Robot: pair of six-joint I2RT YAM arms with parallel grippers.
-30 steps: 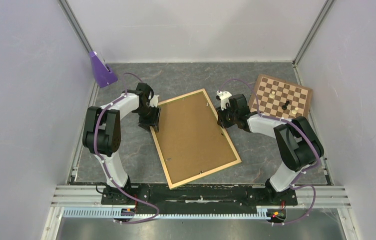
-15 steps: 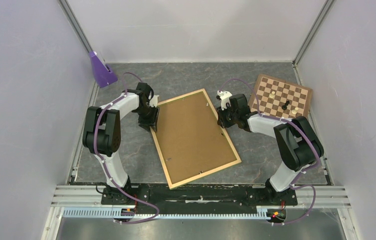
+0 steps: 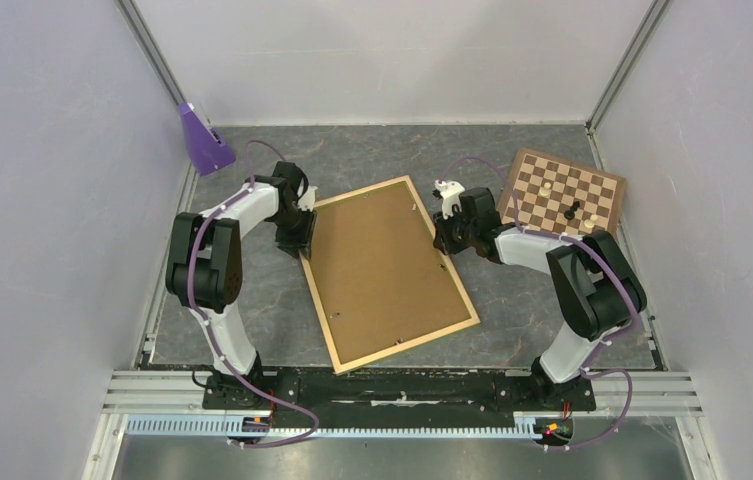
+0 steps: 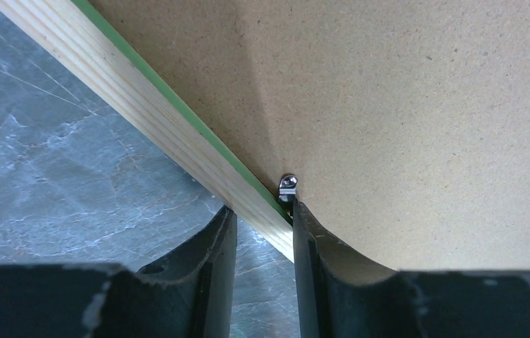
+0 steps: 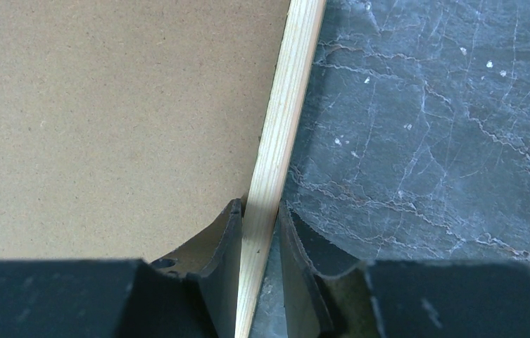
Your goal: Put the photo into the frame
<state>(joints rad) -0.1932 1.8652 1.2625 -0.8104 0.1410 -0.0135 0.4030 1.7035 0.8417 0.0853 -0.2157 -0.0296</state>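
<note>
The frame [image 3: 407, 345] lies face down on the dark table, pale wood upward, with a brown hardboard panel [image 3: 387, 270] filling its opening. My left gripper [image 3: 302, 240] straddles the left rail [image 4: 142, 105]. Its jaws [image 4: 262, 208] are shut on the wood beside a small metal clip [image 4: 288, 184], and a green edge shows along the panel [image 4: 388, 105]. At the opposite long side, my right gripper [image 3: 444, 248] is shut on the right rail [image 5: 286, 105], one finger inside on the panel [image 5: 107, 105] and one outside [image 5: 258, 208]. The photo is hidden.
A brown-and-cream chessboard [image 3: 564, 192] with a few pieces sits at the back right, close behind the right arm. A purple object [image 3: 202, 140] stands in the back left corner. Walls enclose the table on three sides.
The left jaws have narrowed onto the left rail. The frame has shifted slightly toward the back left. The right gripper keeps its grip.
</note>
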